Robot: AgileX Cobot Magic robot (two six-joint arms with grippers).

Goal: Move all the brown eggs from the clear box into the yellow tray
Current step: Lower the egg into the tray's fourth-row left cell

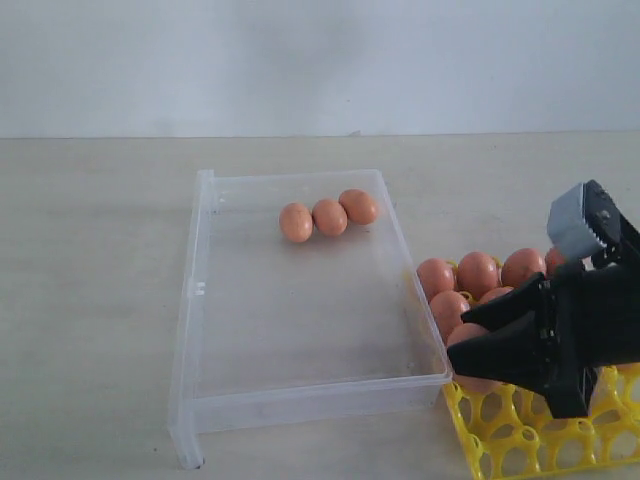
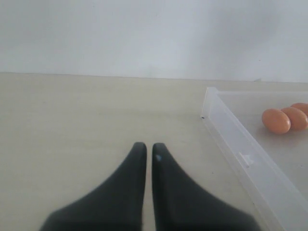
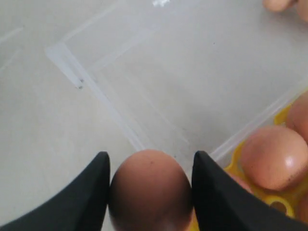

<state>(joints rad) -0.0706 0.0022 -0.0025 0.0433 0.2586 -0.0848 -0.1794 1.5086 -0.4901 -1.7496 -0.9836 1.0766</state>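
While right claw (image 1: pixel 462 340) grips one egg (image 3: pixel 150 185) at tray (image 1: pixel 500 440) edge, just beside box (image 1: pixel 190 300) | done: about six eggs (image 1: pixel 478 272) visible in tray | remaining: three eggs (image 1: pixel 329 216) in box, near far wall | left claw (image 2: pixel 145 149) closed, empty, over bench (image 2: pixel 72 120)

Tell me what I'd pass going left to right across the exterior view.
Left wall of the shallow transparent plastic box → three brown oval eggs in a row → bright yellow lattice plastic egg tray.
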